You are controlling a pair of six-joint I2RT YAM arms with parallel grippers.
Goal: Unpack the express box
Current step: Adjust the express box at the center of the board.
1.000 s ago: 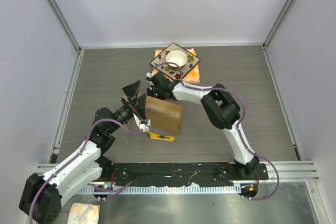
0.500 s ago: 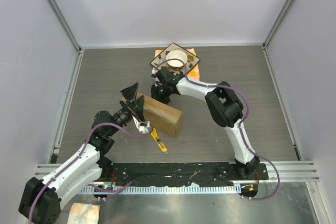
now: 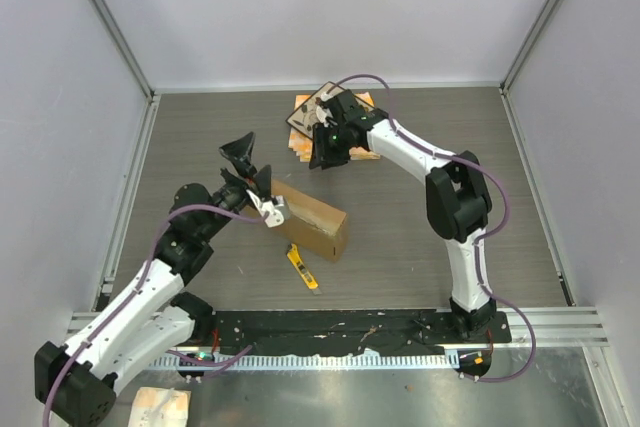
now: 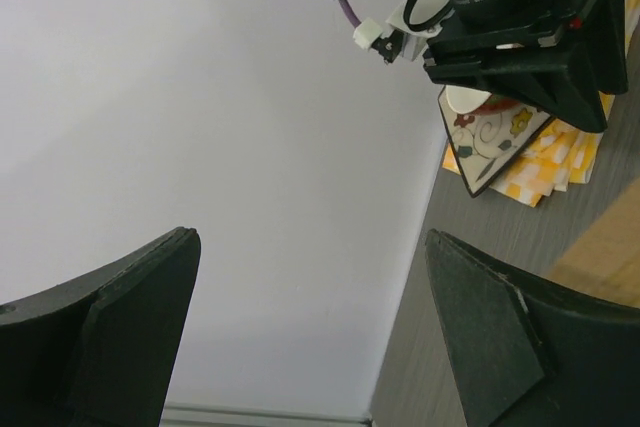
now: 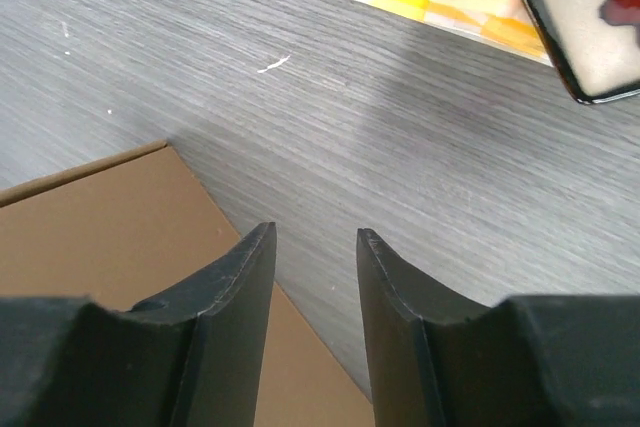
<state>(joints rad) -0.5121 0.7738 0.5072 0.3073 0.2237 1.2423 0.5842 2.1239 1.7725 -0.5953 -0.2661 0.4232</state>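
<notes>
The express box, plain brown cardboard, lies in the middle of the table; its corner shows in the right wrist view and its edge in the left wrist view. My left gripper hangs wide open just left of the box, tilted up toward the back wall, with nothing between its fingers. My right gripper hovers behind the box near the plate. It is open and empty, and its left finger is above the box's corner.
A yellow utility knife lies on the table in front of the box. Behind the box, an orange checked cloth carries a patterned square plate, largely covered by the right arm. Grey walls close off three sides.
My right gripper has opened, left the box's back edge and drawn back toward the plate. The left gripper shifted left and up. The knife turned in front of the box.
</notes>
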